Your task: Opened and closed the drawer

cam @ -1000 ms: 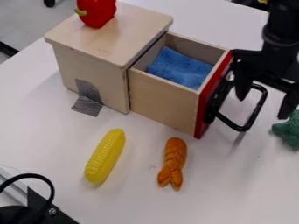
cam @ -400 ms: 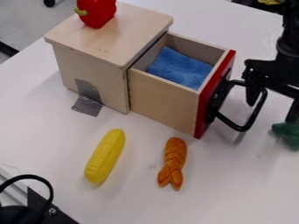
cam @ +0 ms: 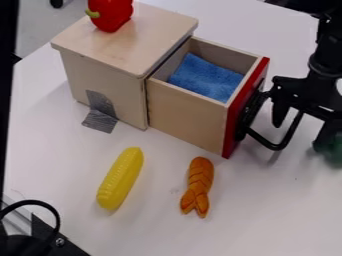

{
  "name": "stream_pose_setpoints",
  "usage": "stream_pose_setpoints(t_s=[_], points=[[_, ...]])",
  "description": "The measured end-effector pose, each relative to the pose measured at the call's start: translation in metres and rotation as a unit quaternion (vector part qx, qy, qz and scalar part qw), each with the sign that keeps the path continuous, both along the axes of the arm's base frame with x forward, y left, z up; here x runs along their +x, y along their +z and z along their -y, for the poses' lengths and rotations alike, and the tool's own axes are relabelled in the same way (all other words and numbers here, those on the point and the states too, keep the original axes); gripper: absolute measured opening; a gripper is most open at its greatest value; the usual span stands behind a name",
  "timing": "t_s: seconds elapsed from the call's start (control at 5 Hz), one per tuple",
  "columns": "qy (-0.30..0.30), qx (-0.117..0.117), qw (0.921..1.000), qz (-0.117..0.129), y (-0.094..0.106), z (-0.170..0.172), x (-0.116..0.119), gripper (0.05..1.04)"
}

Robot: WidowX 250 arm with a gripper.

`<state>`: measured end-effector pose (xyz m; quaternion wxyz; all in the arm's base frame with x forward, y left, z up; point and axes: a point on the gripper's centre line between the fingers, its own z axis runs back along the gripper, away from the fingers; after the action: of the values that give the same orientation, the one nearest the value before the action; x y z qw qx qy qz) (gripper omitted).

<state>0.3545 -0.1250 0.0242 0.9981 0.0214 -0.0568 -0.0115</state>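
The black gripper (cam: 297,131) hangs at the right side, open, with its fingers spread apart. One finger stands close to the drawer's black handle (cam: 283,140), the other by the green object; whether either touches cannot be told. The wooden drawer (cam: 186,116) is pulled out of its box (cam: 105,75). It has a red front (cam: 235,125) and a blue cloth (cam: 206,78) inside.
A red pepper (cam: 112,14) sits on the box top. In front lie a yellow corn (cam: 120,178) and an orange shrimp-like toy (cam: 198,187). The green object (cam: 331,150) is at the right edge, and black equipment (cam: 33,240) stands at the lower left.
The gripper first moved right, away from the handle, then slightly back left and lower. A dark vertical shape has come in along the left edge. The drawer has not moved.
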Motion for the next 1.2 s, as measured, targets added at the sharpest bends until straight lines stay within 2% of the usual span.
stream_pose_setpoints(t_s=[0.4,0.6,0.8,1.0,1.2], points=[[0.011,0.006,0.9998,-0.012,-0.005,-0.009,-0.005,0.371],[0.014,0.007,0.9997,-0.018,-0.006,-0.013,-0.01,0.169],[0.018,0.007,0.9996,-0.019,-0.002,-0.019,-0.014,0.126],[0.027,0.009,0.9994,-0.021,0.001,-0.032,-0.02,0.122],[0.058,0.011,0.9979,-0.026,0.001,-0.06,-0.022,0.122]])
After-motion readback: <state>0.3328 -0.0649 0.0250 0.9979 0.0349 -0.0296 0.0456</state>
